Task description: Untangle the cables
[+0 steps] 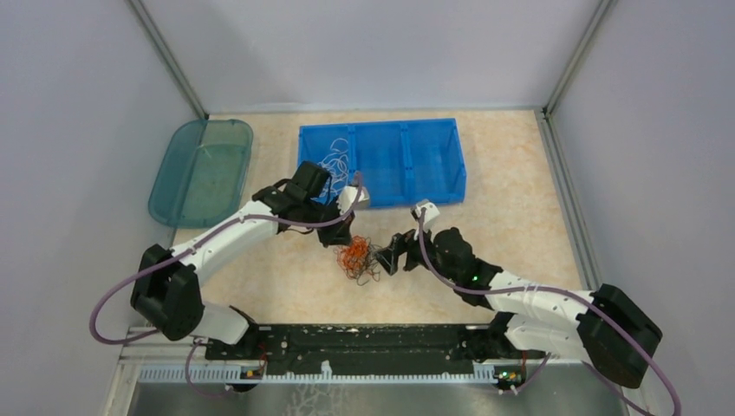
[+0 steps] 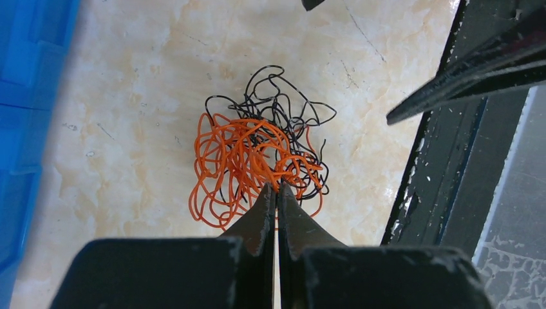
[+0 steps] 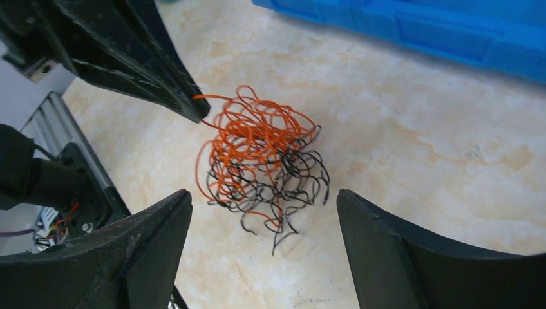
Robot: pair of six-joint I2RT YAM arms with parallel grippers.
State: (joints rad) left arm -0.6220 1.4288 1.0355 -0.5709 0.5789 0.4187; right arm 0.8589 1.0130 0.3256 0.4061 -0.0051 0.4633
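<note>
left hand pinches the tangled cables, right hand spread wide nearby.

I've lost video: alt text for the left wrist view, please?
The left gripper is shut on an orange strand at the near edge of the cables, an orange and black tangle on the beige table. A blue bin fills the left edge.

Left arm angles inward, left gripper pinched closed on orange cable. Right arm angles inward, right gripper jaws spread wide.
</note>
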